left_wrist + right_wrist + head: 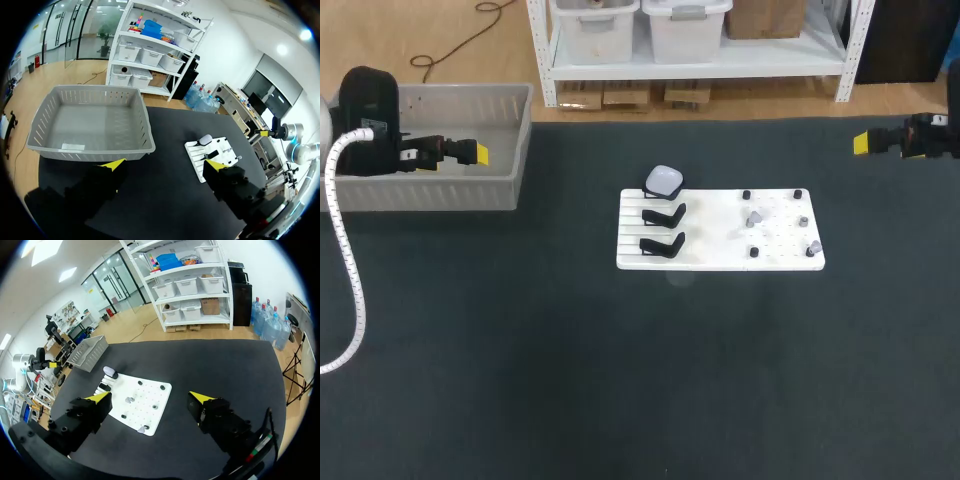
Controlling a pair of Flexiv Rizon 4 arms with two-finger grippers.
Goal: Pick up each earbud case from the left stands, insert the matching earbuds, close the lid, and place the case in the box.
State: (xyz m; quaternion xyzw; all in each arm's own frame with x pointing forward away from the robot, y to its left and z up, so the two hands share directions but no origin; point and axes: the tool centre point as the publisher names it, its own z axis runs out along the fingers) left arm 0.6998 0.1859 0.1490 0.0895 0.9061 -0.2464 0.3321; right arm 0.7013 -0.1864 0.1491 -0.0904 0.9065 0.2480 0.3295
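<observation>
Gaping wide, both jaws hold nothing, well apart from 1 earbud case (664, 181).

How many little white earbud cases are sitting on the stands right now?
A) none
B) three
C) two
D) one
D: just one white earbud case sits at the back of the white board; the two black stands in front of it hold nothing.

One white board (720, 235) carries three black stands (664, 214), one white earbud case (664, 181) and six small dark pieces (754, 215). One grey box (430, 190) sits left of the board.
</observation>
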